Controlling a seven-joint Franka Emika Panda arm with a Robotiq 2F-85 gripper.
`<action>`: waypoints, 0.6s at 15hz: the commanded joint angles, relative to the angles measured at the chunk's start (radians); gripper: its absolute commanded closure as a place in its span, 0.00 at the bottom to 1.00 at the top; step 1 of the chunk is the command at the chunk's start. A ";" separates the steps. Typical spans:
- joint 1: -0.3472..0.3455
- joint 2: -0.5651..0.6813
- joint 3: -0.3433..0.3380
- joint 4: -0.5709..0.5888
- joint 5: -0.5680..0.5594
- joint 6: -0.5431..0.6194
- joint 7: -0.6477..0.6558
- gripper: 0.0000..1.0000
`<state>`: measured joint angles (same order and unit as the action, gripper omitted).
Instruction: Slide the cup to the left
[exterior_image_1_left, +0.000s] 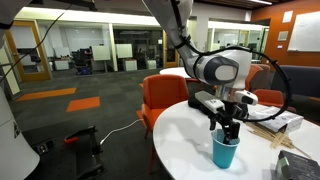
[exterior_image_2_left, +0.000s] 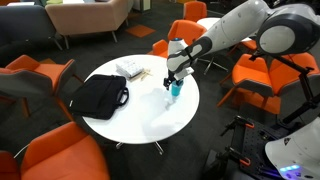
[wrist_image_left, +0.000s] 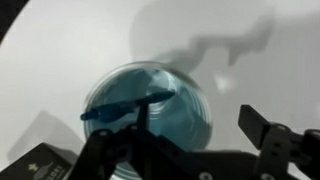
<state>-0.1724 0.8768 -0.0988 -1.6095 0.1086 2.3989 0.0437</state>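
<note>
The small teal-blue cup (exterior_image_1_left: 225, 152) stands upright on the round white table (exterior_image_1_left: 180, 135); it also shows in the other exterior view (exterior_image_2_left: 175, 90), near the table's edge (exterior_image_2_left: 150, 128). My gripper (exterior_image_1_left: 230, 130) (exterior_image_2_left: 172, 78) is right over the cup and reaches down to its rim. In the wrist view the cup (wrist_image_left: 165, 100) is seen from above. One finger of the gripper (wrist_image_left: 195, 120) lies over the cup's mouth. The other finger stands outside the rim with a gap. The jaws are open and hold nothing.
A black bag (exterior_image_2_left: 100, 95) lies across the table from the cup. A white box with papers and wooden sticks (exterior_image_2_left: 131, 70) (exterior_image_1_left: 275, 122) sits near the table's edge. Orange chairs (exterior_image_1_left: 165, 98) (exterior_image_2_left: 185, 38) ring the table.
</note>
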 joint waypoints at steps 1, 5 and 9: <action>0.007 0.034 -0.005 0.065 -0.010 -0.065 0.024 0.33; 0.011 0.049 -0.009 0.085 -0.016 -0.080 0.027 0.69; 0.017 0.049 -0.011 0.080 -0.019 -0.075 0.031 1.00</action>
<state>-0.1693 0.9171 -0.0984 -1.5557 0.1062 2.3666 0.0437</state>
